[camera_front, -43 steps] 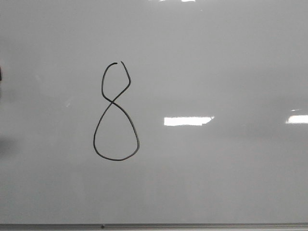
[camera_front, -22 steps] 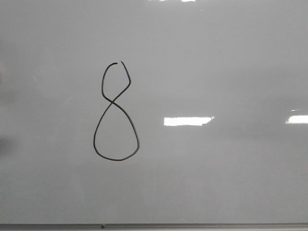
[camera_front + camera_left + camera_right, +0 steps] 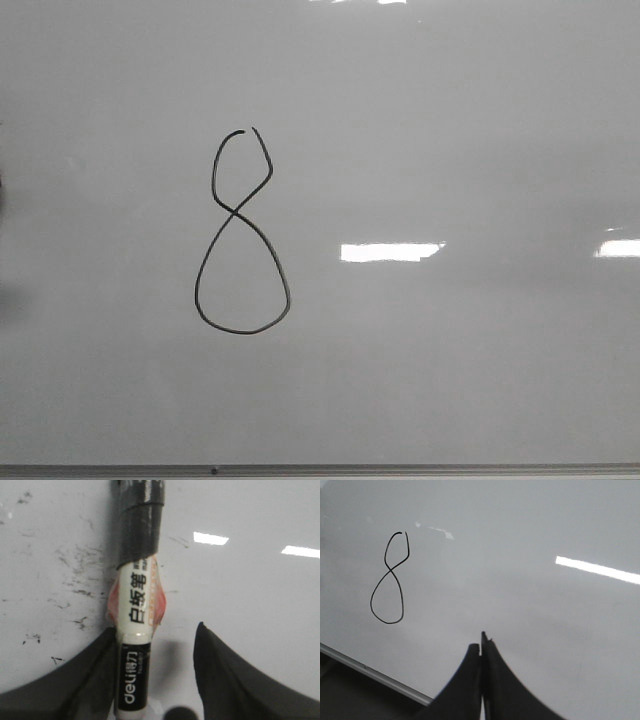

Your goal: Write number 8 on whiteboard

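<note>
**Figure Drawn, Marker at the Left Gripper**

A glossy pale whiteboard (image 3: 450, 120) fills the front view, light bars glinting across it and a thin metal strip (image 3: 400, 468) along its lower edge. Out on the left, the left gripper (image 3: 155, 650) has opened around a Deli whiteboard marker (image 3: 136, 630), the barrel lying against one finger only, taped at the far end, with a clear gap to the other finger. It isn't squeezed, but whether it's strapped on or stuck some other way, and to what, I cannot tell. Smudges dot the surface beneath it.

Moving right, there's the number 8 (image 3: 238, 232), left of the board's centre: small upper loop with a gap at its top, fat teardrop below. Looks finished to me, bar that gap.

Further right, the right gripper (image 3: 481, 652) hangs over bare board, fingers pressed together around nothing, likely parked clear of the writing.
</note>
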### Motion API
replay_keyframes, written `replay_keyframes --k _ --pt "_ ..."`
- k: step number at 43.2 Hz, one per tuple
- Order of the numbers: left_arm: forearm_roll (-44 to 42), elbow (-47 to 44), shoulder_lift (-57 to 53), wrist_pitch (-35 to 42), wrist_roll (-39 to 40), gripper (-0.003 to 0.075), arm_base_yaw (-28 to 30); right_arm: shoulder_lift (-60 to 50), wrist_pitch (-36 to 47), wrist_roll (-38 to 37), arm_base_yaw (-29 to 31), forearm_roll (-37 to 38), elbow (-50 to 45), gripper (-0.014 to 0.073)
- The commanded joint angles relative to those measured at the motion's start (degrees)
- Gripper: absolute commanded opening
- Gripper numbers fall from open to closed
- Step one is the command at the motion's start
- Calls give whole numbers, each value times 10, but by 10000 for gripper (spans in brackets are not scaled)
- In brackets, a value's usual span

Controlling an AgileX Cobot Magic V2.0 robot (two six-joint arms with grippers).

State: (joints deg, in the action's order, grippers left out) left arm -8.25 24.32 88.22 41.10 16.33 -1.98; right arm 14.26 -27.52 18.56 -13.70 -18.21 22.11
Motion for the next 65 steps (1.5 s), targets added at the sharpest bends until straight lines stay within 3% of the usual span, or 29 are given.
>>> replay_keyframes --k 1,6,21,27,31,38,43,60,65 --pt "3 15 -15 41 4 371 1 4 46 0 4 -6 14 -68" --pt "3 15 -15 35 4 405 1 4 46 0 4 -6 14 -68" --pt "3 15 -14 28 -12 407 3 4 46 0 4 -6 14 -68" --pt "4 15 -23 23 -12 465 3 4 46 0 4 -6 14 -68" --pt "5 15 -51 1 -12 504 3 4 46 0 4 -6 14 -68" --pt "1 15 -154 -70 -27 498 3 4 46 0 4 -6 14 -68" --pt "1 15 -253 -175 -28 425 3 4 46 0 4 -6 14 -68" --pt "-8 15 -550 -474 -28 -20 3 4 46 0 4 -6 14 -68" --pt "-8 15 -604 -523 -28 -19 3 4 46 0 4 -6 14 -68"
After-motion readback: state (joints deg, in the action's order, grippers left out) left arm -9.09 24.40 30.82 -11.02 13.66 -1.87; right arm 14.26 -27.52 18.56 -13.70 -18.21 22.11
